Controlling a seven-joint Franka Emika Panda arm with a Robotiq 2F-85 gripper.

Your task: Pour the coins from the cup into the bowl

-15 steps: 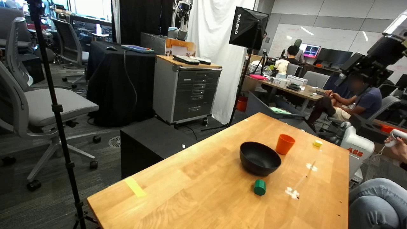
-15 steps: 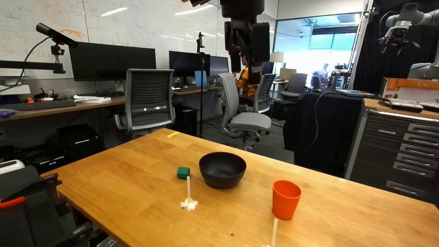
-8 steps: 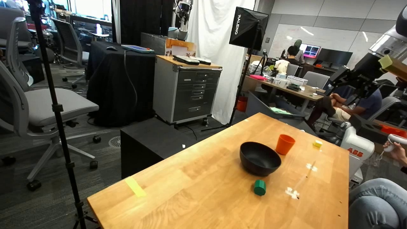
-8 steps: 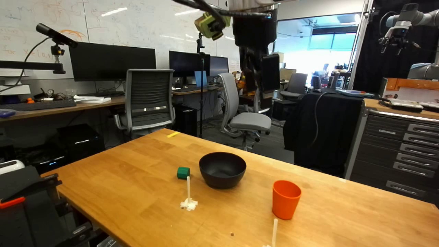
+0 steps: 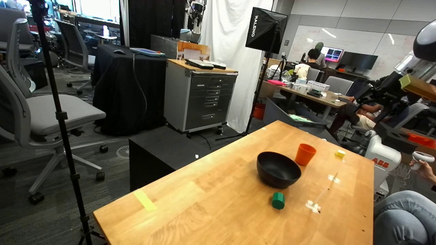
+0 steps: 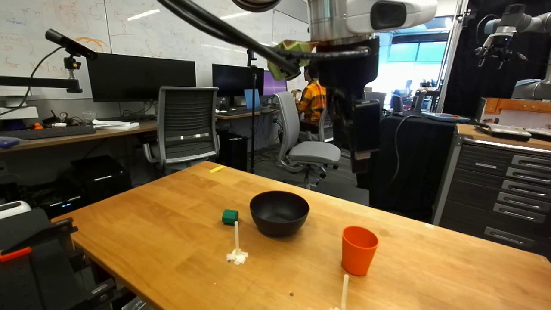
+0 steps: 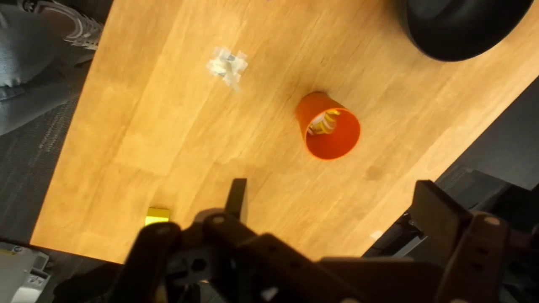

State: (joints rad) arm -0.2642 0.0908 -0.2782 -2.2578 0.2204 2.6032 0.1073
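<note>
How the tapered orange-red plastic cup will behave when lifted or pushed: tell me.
The orange-red plastic cup would likely tip if pushed near its rim, as its base is narrower. Its even, round rim suggests stiff walls. The small yellow and whitish pieces inside may slide when it tilts.

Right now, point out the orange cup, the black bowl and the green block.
Orange cup (image 6: 358, 256): in an exterior view, on its outer wall.
Black bowl (image 6: 279, 227): in an exterior view, on its outer wall, below the rim.
Green block (image 5: 278, 201): in an exterior view, on the surface facing the camera.
</note>
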